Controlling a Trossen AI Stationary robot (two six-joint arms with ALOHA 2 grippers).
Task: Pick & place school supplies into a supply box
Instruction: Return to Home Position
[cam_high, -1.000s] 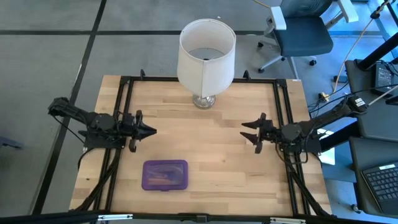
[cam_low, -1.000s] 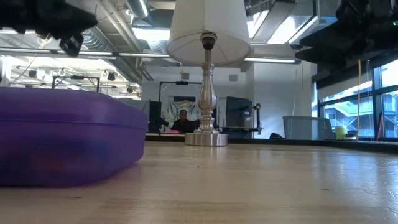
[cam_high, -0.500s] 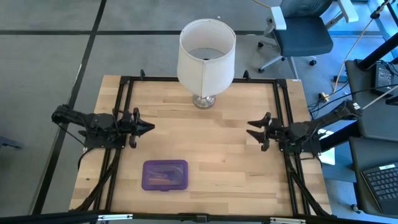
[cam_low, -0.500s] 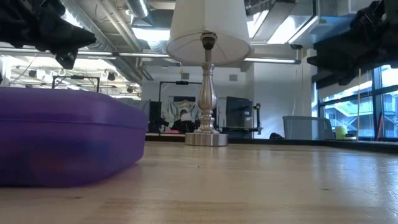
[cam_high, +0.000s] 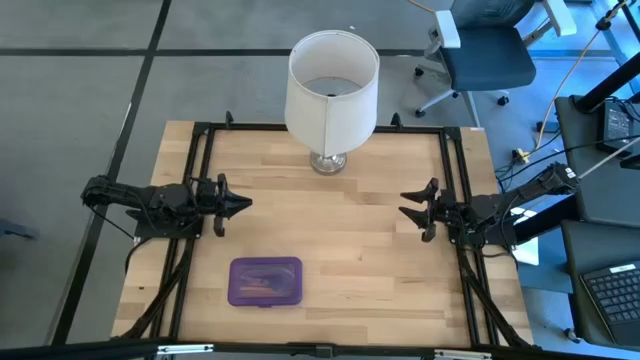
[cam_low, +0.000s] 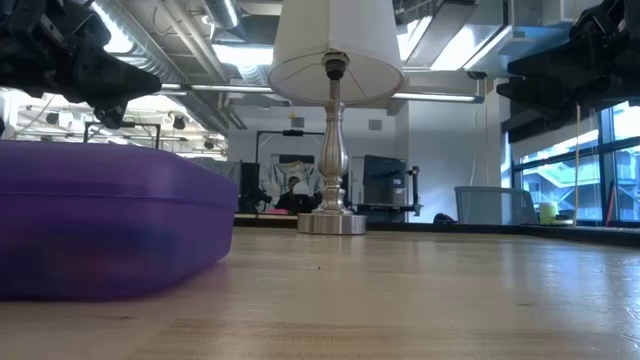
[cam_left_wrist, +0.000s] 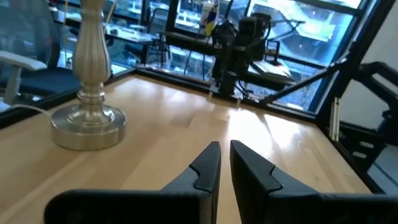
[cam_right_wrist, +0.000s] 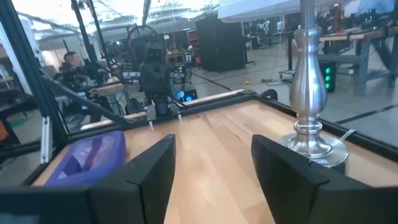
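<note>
Between the two grippers, the wooden table (cam_high: 350, 250) lies bare, and the white-shaded lamp (cam_high: 332, 90) stands at its far edge, ahead of both and off to one side of each. The supply box (cam_high: 266, 281) lies flat with its lid down, near the left gripper and off to the side of its pointing line, well apart from the right gripper. Faint shapes show through the purple lid, too small to name.

I'd call that box light, rigid and smooth, so likely slippery. It's too wide to span flat, so the best hold is across a thin edge or a rounded corner, and gently, since the hinged lid could pop.

The left gripper (cam_high: 238, 205) hovers above the table with its fingers (cam_left_wrist: 208, 165) almost together, a mere slit between them, holding nothing. The right gripper (cam_high: 405, 203) faces it from across the table, half open and also bare, touching nothing.
</note>
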